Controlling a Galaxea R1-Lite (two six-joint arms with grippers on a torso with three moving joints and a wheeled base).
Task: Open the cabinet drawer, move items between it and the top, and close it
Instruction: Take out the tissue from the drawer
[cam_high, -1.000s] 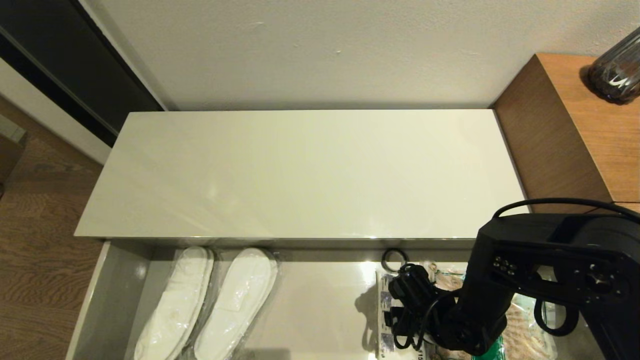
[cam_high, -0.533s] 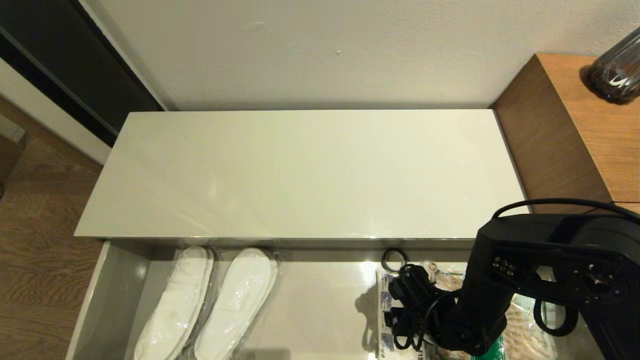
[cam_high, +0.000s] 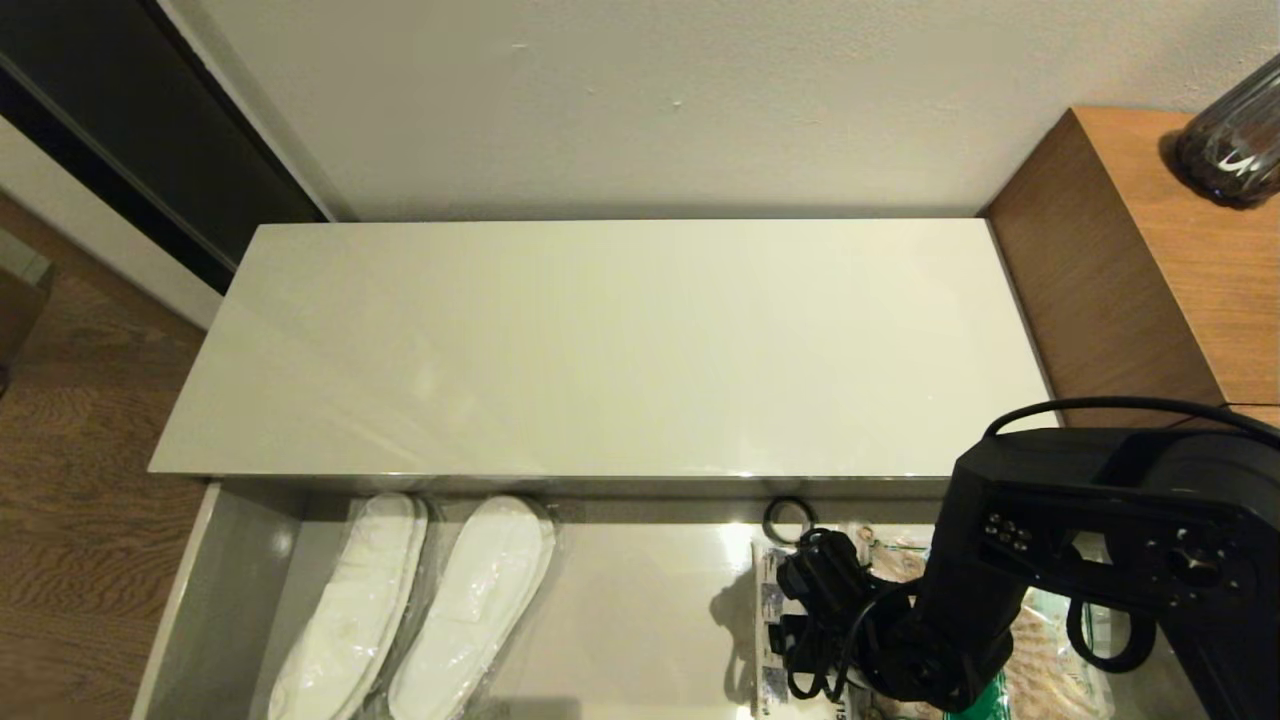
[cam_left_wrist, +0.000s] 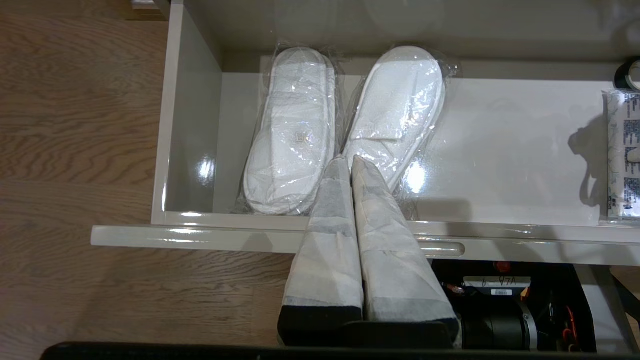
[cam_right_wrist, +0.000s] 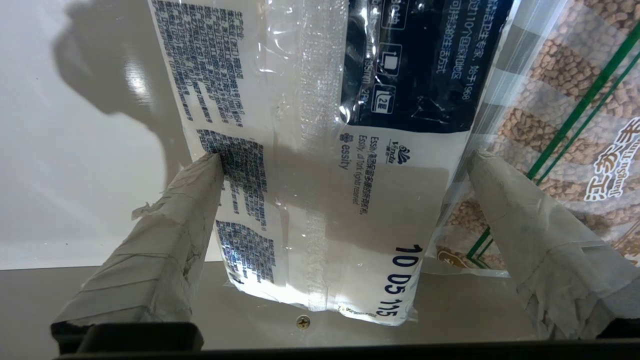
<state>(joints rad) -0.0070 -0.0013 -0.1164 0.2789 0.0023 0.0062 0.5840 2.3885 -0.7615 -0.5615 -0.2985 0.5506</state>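
The right hand (cam_right_wrist: 345, 165) hangs spread wide over the white packet (cam_right_wrist: 320, 175) in the open drawer (cam_left_wrist: 500, 165), one finger on each side. The clear packet (cam_right_wrist: 560, 100) overlaps it just beside one finger, so closing might snag both or slip on film. The left hand (cam_left_wrist: 345, 165) idles, pressed shut.

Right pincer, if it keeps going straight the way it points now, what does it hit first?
Most likely the white packet: the right pincer is open with a finger on each side of it, down in the drawer. How much gap remains is unclear.
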